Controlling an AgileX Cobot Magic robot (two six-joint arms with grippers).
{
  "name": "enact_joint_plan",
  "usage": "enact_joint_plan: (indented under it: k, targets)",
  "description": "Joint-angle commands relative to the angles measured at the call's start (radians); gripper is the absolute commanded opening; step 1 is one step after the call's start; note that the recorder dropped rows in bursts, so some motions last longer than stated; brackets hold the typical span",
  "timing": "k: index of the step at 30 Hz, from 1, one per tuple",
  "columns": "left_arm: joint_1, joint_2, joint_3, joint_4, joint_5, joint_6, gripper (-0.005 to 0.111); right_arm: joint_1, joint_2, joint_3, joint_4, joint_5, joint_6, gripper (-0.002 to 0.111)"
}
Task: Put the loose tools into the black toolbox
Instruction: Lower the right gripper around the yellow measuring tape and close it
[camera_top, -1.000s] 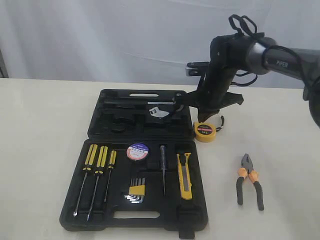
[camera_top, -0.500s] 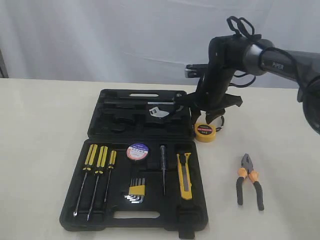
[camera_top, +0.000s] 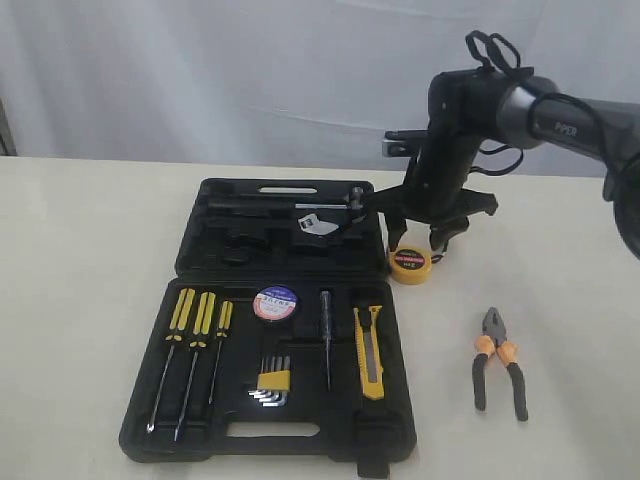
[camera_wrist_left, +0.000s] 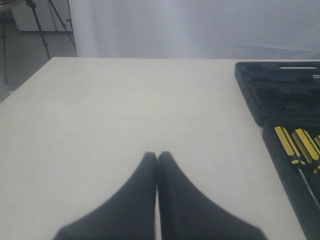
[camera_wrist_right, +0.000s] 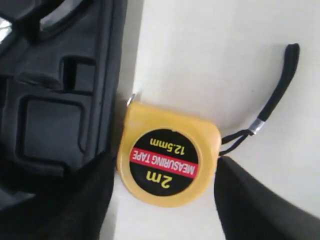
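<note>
The black toolbox (camera_top: 400, 425) lies open, with the yellow-black utility knife (camera_top: 369, 350) and the white-faced tape roll (camera_top: 276, 302) in its tray. Just off the lid's right edge, the yellow tape measure (camera_top: 410, 263) lies flat on the table. My right gripper (camera_top: 416, 240) hangs open right above it. In the right wrist view the tape measure (camera_wrist_right: 167, 160) sits between the spread fingers of that gripper (camera_wrist_right: 165, 172), beside the toolbox wall (camera_wrist_right: 60, 100). The orange-and-black pliers (camera_top: 499, 372) lie on the table to the right. My left gripper (camera_wrist_left: 157, 155) is shut and empty over bare table.
Three yellow-black screwdrivers (camera_top: 195, 345), hex keys (camera_top: 272, 383) and a thin tester screwdriver (camera_top: 326, 335) are seated in the tray. The tape measure's black wrist strap (camera_wrist_right: 272, 105) trails away from the toolbox. A white curtain hangs behind the table.
My right gripper has gone from shut to open and shifted slightly right, so its fingers now straddle the tape measure. No tool has moved.
</note>
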Motion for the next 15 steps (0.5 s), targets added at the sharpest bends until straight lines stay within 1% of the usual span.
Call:
enact_joint_plan:
  k: [1, 11, 15]
  targets:
    - [-0.005, -0.001, 0.003, -0.010, -0.008, -0.004, 0.000, -0.020, -0.003, -0.005, -0.012, 0.012, 0.000, 0.057]
    - [-0.005, -0.001, 0.003, -0.010, -0.008, -0.004, 0.000, -0.020, -0.003, -0.005, 0.000, -0.034, -0.015, 0.057]
    - [-0.005, -0.001, 0.003, -0.010, -0.008, -0.004, 0.000, -0.020, -0.003, -0.005, 0.000, -0.054, -0.015, 0.059]
